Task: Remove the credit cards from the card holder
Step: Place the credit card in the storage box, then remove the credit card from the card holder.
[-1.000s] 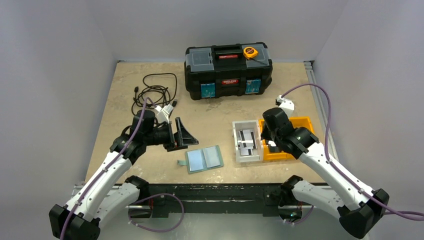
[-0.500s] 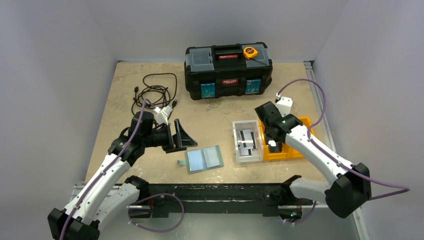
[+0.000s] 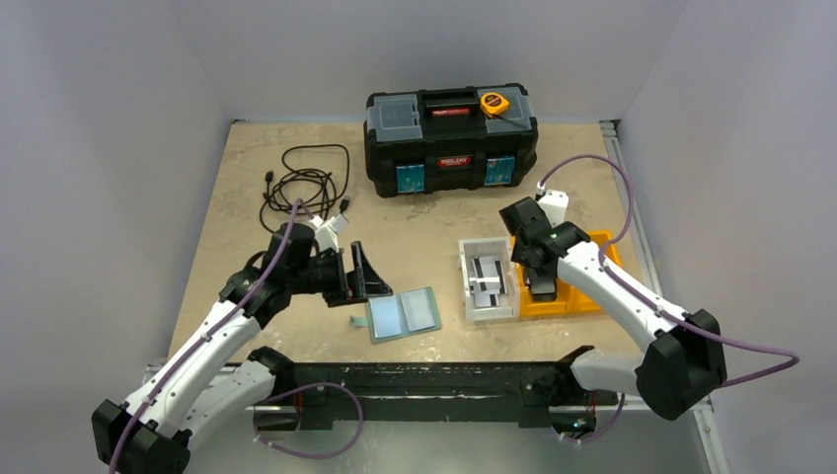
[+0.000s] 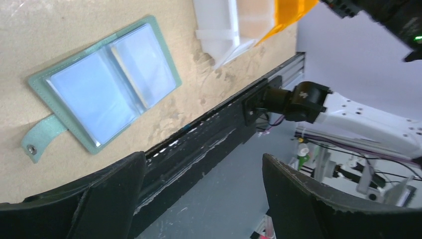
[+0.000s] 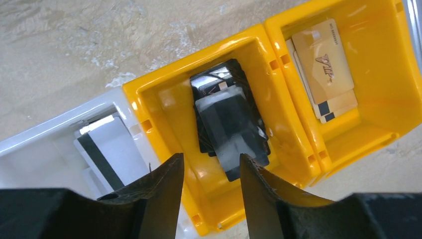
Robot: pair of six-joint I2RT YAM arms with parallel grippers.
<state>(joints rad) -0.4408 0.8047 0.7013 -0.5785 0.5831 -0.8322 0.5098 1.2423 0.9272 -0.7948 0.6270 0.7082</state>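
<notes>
Closest to the arm bases, the card holder (image 3: 403, 314) lies opened flat on the table (image 3: 424, 227). Its pale blue pockets face up and the side tab pokes left, so I'd guess it's laid out that way to make the pockets reachable from above. I can't spot any card edge in those pockets, so my read is it's emptied or close to it.

The left end effector (image 3: 360, 269) hangs near its far-left corner with the fingers spread wide, holding nothing. Looks like it's coming down toward the card holder.

Over on the right, the right end effector (image 5: 210, 159) hovers above the orange bin (image 5: 164, 99) with a modest gap between its fingers and nothing in it. I'd call that a drop-off pose.

Contents:
- black cards (image 5: 226, 124) stacked in the compartment right below it
- tan-orange cards (image 5: 323, 64) in the next compartment
- the white bin (image 5: 54, 149) alongside holds a white card (image 5: 107, 149) with a dark stripe

Far back there's a coiled cable (image 3: 306, 183) and the black toolbox (image 3: 451, 138) with a tape measure (image 3: 494, 103) on top.
</notes>
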